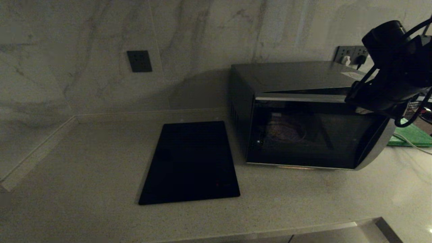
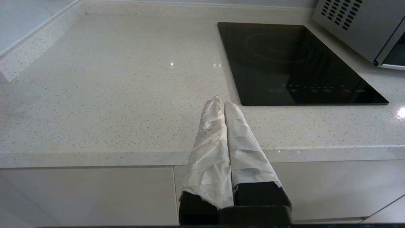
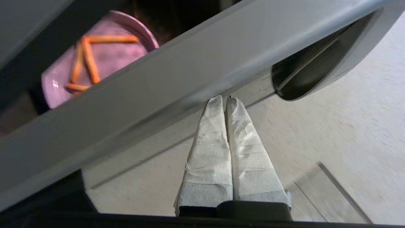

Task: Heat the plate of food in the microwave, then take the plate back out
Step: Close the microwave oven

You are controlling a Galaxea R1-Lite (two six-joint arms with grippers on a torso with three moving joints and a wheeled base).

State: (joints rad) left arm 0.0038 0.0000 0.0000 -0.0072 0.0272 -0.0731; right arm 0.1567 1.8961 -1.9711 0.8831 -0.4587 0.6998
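The silver-grey microwave stands on the counter at the right, its dark glass door swung a little ajar on the handle side. Dimly through the glass I see the lavender plate of food inside. In the right wrist view the plate with its orange sticks shows over the door's grey top edge. My right gripper is shut and empty, its taped fingertips just at that edge near the handle recess. My left gripper hangs shut and empty over the counter's front edge.
A flat black cooktop lies in the counter left of the microwave. A green board and a white cable lie to its right. Wall sockets sit behind it. The right arm hangs over the microwave's right corner.
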